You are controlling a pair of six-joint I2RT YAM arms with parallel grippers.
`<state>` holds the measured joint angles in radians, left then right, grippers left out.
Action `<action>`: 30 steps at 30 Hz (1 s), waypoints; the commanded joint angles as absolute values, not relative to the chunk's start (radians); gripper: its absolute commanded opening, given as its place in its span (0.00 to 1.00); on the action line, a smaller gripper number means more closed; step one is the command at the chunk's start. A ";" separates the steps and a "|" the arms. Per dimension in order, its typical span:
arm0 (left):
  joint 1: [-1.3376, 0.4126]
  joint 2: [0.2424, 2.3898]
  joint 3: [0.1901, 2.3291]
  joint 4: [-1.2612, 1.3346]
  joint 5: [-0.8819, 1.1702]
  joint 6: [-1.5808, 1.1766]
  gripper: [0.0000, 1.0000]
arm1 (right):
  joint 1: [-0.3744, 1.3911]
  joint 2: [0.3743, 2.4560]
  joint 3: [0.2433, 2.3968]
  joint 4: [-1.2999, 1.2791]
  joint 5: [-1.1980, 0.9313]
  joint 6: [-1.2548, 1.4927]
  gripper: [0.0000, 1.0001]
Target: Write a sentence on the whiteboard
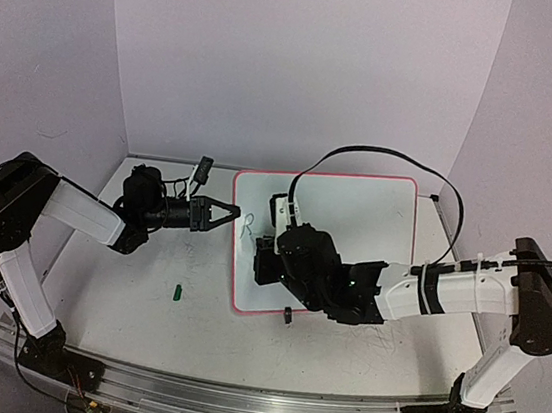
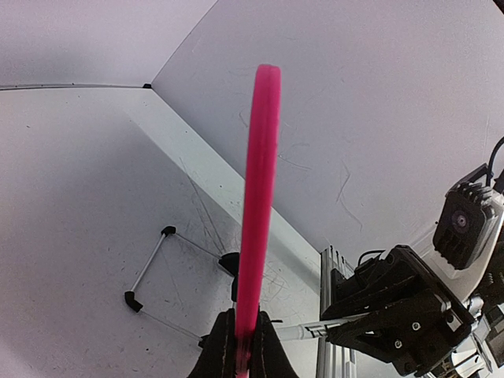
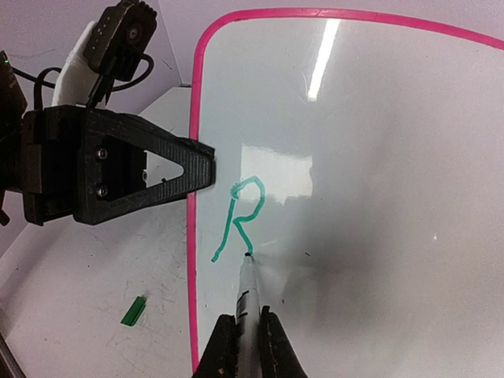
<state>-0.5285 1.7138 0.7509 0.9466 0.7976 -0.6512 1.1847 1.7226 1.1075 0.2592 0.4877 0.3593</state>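
**Spotter:** Where is the board, and what are you holding?

**Operator:** I have the whiteboard (image 1: 355, 216) lying toward the rear right corner of the worktop (image 1: 125, 289), its right side close to the right edge. My left gripper (image 1: 233, 209) has its fingers pinching the pink frame on the board's left side. My right gripper (image 3: 246, 335) has its fingers pressed onto a marker (image 3: 247, 287), tip touching the board at the foot of a green letter R (image 3: 240, 216).

**Spotter:** So one letter is down. How do you do the next one well?

**Operator:** I judge most of the sentence is ahead of me. I'd lift the tip off, move right of the R, and set it down lightly. Pressure should be even and strokes short, because the surface is glossy and a hard push could skid the tip or shove the board. The left pinch is what steadies it, so I'd leave that alone.

**Spotter:** Room?

**Operator:** There is plenty of bare white toward the worktop's right edge. The tight spot is the board's left side, where the R sits just beside the frame and the left fingers. A green cap (image 1: 177, 292) lies apart from the board, out toward the worktop's near edge. I'd also watch the right arm's cable (image 1: 363, 152) arching over the board's rear side.
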 commanded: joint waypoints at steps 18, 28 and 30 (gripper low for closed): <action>-0.528 1.654 0.751 0.980 0.828 -0.677 0.00 | 1.161 1.572 1.064 0.306 0.439 0.313 0.00; -0.528 1.648 0.751 0.977 0.827 -0.677 0.00 | 1.152 1.640 1.133 0.313 0.488 0.266 0.00; -0.528 1.648 0.754 0.977 0.827 -0.677 0.00 | 1.150 1.645 1.137 0.313 0.490 0.265 0.00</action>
